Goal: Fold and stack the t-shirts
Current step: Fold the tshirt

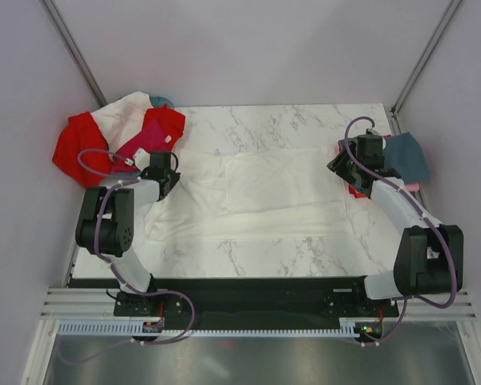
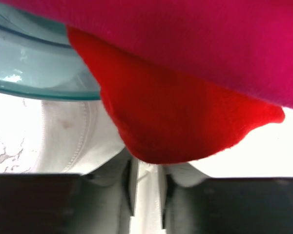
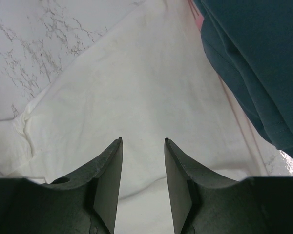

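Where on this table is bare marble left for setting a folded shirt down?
Bare strips of table lie beyond the white t-shirt and along its near hem. Crowded: far-left shirt pile, right-edge slate shirt.

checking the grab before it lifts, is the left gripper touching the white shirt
Touching. The left wrist view shows a fold of the white t-shirt standing between the fingers of the left gripper, bunched against both.

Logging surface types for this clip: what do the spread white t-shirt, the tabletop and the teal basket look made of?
White t-shirt: soft matte knit, likely cotton; it wrinkles and shows stitched hems.
Tabletop: white marble look with grey veins; possibly laminate.
Basket: translucent teal plastic with glossy highlights.
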